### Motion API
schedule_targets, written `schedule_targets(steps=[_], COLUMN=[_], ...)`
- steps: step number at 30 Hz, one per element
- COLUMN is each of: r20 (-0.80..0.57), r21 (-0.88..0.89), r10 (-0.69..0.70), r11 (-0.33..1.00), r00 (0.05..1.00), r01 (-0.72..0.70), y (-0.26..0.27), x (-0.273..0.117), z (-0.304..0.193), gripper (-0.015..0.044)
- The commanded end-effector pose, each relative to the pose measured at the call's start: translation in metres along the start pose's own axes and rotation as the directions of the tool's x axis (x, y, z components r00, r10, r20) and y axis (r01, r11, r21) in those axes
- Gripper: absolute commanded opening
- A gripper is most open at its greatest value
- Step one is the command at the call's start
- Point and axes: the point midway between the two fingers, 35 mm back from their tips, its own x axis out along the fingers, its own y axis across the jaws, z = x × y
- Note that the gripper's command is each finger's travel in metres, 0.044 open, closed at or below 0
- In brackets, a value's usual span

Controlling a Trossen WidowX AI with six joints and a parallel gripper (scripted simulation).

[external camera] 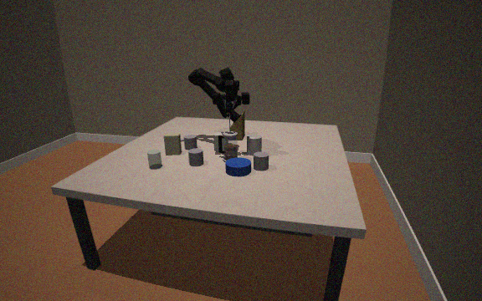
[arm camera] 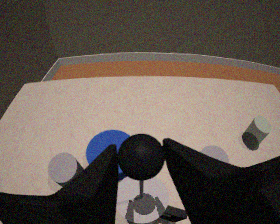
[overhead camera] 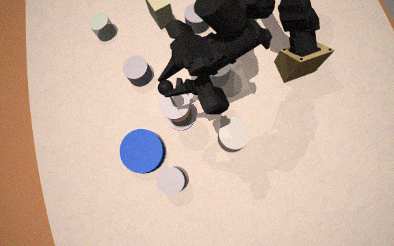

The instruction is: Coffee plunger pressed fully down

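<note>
Black knob gripped, plunger up

Gripper (overhead camera: pixel 163 87) (external camera: pixel 229 109) (arm camera: pixel 139 147): closed on the black plunger knob (overhead camera: pixel 165 87) (arm camera: pixel 141 157), one finger on either side of it. Thin stem (external camera: pixel 229 122) (arm camera: pixel 141 188) visible below the knob, running down to the lid; plunger raised, pressing not done.

Coffee press (overhead camera: pixel 174 107) (external camera: pixel 231 150) (arm camera: pixel 158 192): upright on the table (overhead camera: pixel 81 205) (external camera: pixel 224 188) (arm camera: pixel 141 100), below the gripper. Pale lid on top, brown band lower on the body.

Surroundings, wrist view: blue disc (overhead camera: pixel 141 151) (external camera: pixel 238 166) (arm camera: pixel 103 147) beyond the gripper and to its left, partly hidden by a finger. Grey cylinder (overhead camera: pixel 171 180) (external camera: pixel 261 161) (arm camera: pixel 62 167) farther left of the gripper, near the disc. Pale green cylinder (overhead camera: pixel 99 21) (external camera: pixel 154 159) (arm camera: pixel 261 125) well apart from the gripper, to its right. All three stand apart from the fingers on the tabletop.
</note>
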Motion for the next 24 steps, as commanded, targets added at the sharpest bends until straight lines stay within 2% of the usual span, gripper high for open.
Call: schedule_targets(steps=[1,24], r20=[-0.02,-0.022], r21=[-0.009,-0.008], r10=[0.006,0.008], r11=[1.0,1.0], r00=[1.0,1.0], r01=[-0.006,-0.008], y=[0.003,0.005], x=[0.007,0.03], z=[-0.013,-0.043], gripper=[0.0125,0.0125])
